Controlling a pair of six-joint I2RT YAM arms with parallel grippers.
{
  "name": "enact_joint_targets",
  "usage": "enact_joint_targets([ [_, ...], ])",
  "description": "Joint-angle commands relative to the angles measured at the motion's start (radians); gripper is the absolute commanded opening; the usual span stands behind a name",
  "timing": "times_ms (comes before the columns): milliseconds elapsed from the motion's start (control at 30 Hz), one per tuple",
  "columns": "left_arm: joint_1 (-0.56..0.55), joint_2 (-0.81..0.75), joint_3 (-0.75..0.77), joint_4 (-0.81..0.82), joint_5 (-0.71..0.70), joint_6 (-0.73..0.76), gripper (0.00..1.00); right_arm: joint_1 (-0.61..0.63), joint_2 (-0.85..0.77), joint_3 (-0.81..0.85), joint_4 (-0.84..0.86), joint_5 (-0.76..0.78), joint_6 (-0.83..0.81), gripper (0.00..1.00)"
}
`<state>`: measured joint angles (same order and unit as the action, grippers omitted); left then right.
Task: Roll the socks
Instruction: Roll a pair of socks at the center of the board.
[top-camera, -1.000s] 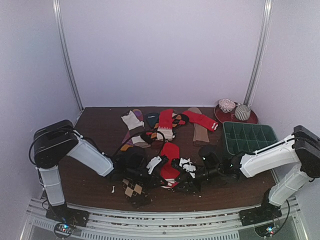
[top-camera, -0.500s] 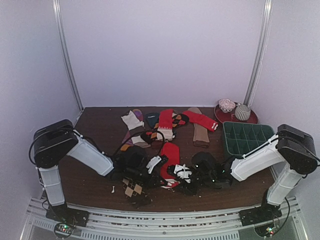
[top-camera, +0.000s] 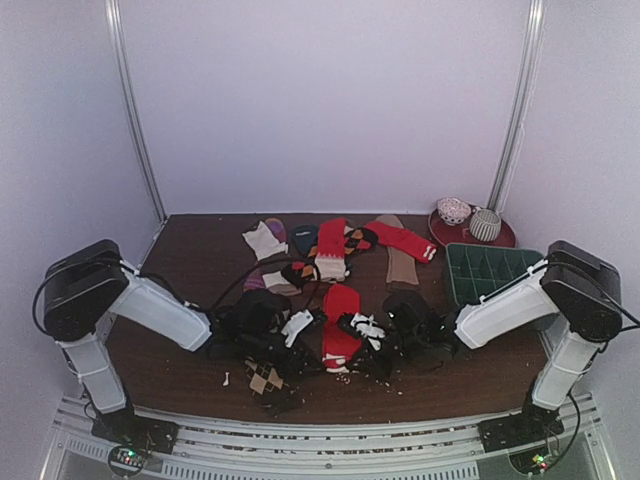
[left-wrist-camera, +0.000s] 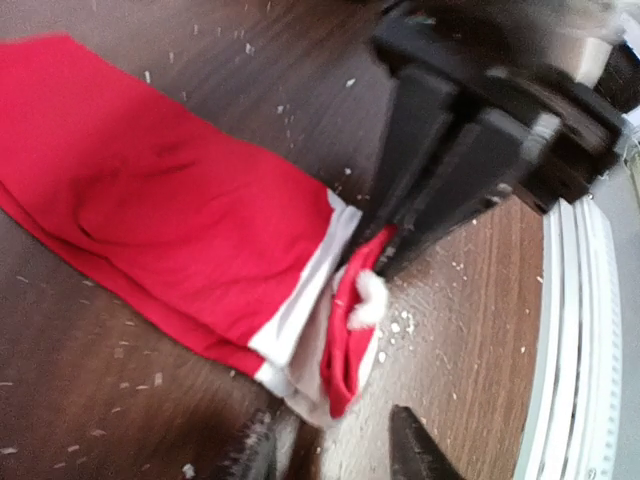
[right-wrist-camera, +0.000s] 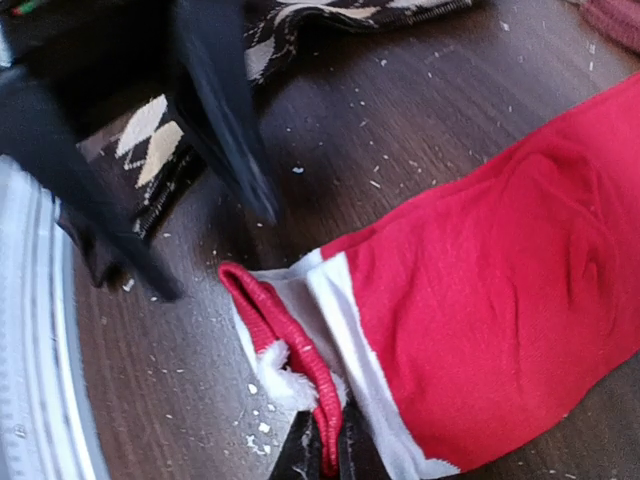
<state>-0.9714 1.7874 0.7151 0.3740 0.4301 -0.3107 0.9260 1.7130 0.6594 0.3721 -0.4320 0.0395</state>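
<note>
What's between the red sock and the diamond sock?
The left gripper, open, stands between red sock and diamond sock, over crumb-dotted table; right wrist view shows it.

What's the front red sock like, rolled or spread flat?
Spread flat: the red sock lies unrolled, only its cuff bunched in the right gripper.

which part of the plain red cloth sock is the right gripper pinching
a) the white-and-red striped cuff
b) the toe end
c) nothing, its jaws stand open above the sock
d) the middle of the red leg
a: in the right wrist view the right gripper is shut on the folded-over white-and-red striped cuff at the end of the plain red cloth sock.
</note>
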Motion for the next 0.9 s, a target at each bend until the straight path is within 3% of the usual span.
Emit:
enact_joint_targets([
  [0,0.005,-0.141,-0.038,0.036,-0.096,0.126,0.44,-0.058,0.076,0.028,-0.177,-0.175,0.190,0.04],
  [200,-0.006,-0.117,-0.046,0.187,-0.072,0.233,0.47,-0.116,0.176,0.074,-0.243,-0.299,0.318,0.05],
  [567,-0.010,0.086,0.024,0.275,-0.050,0.257,0.45,-0.150,0.198,0.094,-0.315,-0.332,0.330,0.07],
  [800,-0.010,0.137,0.047,0.290,-0.026,0.231,0.26,-0.156,0.199,0.090,-0.312,-0.338,0.324,0.08],
  [867,-0.011,0.148,0.056,0.280,-0.015,0.228,0.11,-0.157,0.200,0.089,-0.309,-0.338,0.324,0.09],
])
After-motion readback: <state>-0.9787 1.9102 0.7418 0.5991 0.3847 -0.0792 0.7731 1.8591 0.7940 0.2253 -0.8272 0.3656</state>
